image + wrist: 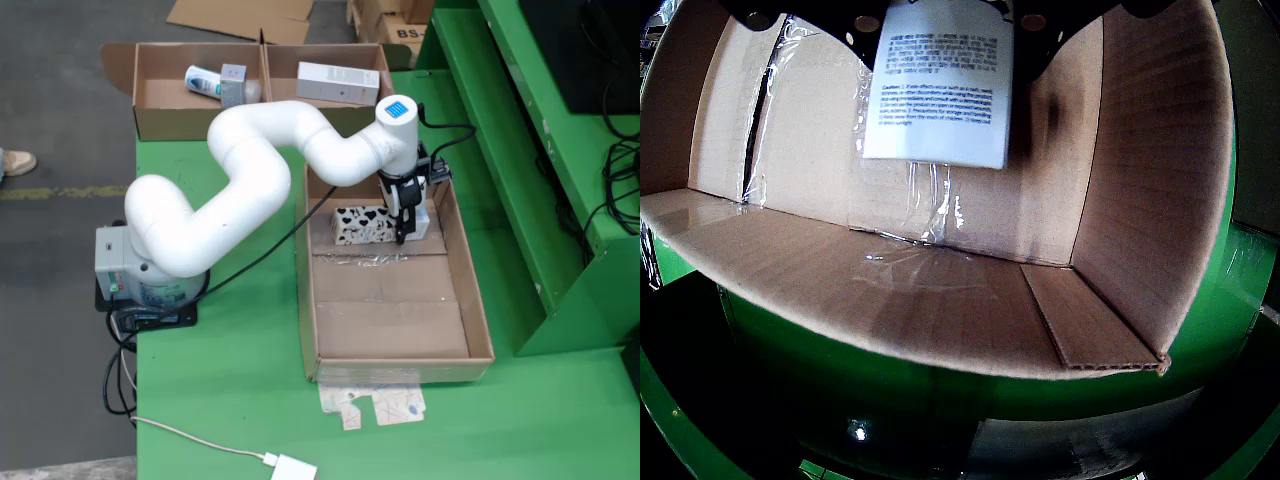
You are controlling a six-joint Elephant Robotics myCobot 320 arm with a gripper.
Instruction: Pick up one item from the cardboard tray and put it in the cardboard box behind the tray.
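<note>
overhead view first: the white arm is folded over the far end of the cardboard tray (470, 300), and the gripper (405, 225) hangs low inside it, right by the far wall. mostly to the gripper's left in this view lies a black-and-white patterned box (362, 224), touching or nearly touching the tray's end wall, its long axis running across the tray. its paler end (421, 222) sits right at the gripper, on its right side here, partly hidden by the fingers.

switching to the view that rides on the gripper: the same box's white printed end (937, 85) fills the top of the picture, directly under the gripper body, its text side facing the lens and its long axis hanging away from the camera. dark finger shapes flank its top corners, so i'd call the gripper clamped on that box, though the contact itself is out of sight. below it is bare tray floor and taped cardboard wall, so it looks lifted or just lifting.

now the relation that matters: the cardboard box (160, 100) lies beyond the tray's far wall, up and to the left of the gripper from above, well apart, already holding a few items. my read is that the carry has to rise clear of the tray wall, then swing out past it toward that box.
</note>
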